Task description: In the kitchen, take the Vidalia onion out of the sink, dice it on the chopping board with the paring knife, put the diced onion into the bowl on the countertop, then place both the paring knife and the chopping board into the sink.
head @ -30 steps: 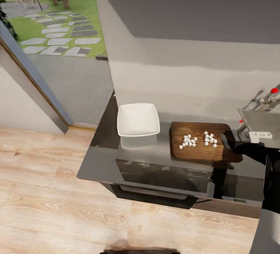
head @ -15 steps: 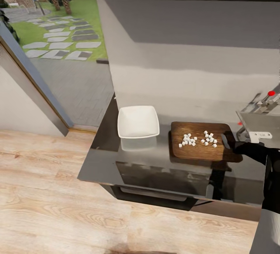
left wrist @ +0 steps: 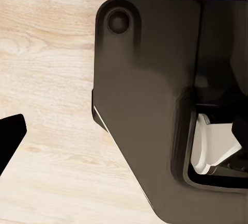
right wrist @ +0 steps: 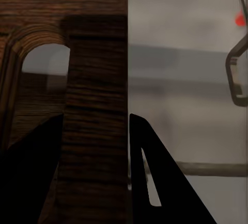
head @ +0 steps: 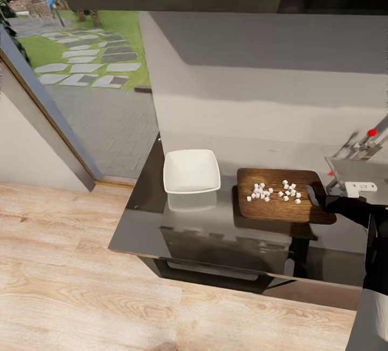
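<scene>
- Since 1 s ago the head camera has tilted upward: the room, counter and bowl have slid down in the picture, a chrome fitting now shows at 1 o'clock, and the held board and right arm keep their place in it.
- Nearest, at 4 o'clock in the head view, the right gripper (head: 318,198) is clamped on the end of the chopping board (head: 277,204); the right wrist view shows its 2 dark fingers (right wrist: 155,182) on either side of the strip of wood beside the slot handle.
- The left gripper's state I cannot tell; the left wrist view shows a dark fingertip (left wrist: 10,136) over plank floor (left wrist: 51,53) and the robot's own base.
- On the board lie about 20 white onion dice (head: 273,191), in 2 loose clusters.
- At 9 o'clock from the board, near but apart, sits the empty white bowl (head: 191,170) on the glossy countertop (head: 140,222).
- Farther, at 3 o'clock, the sink (head: 358,170) and its red-knobbed tap (head: 371,133).
- Judgement: the dice go into the bowl next. Lift the board level, carry its free end over the bowl, then tilt slowly so the pieces slide in, not scatter.
</scene>
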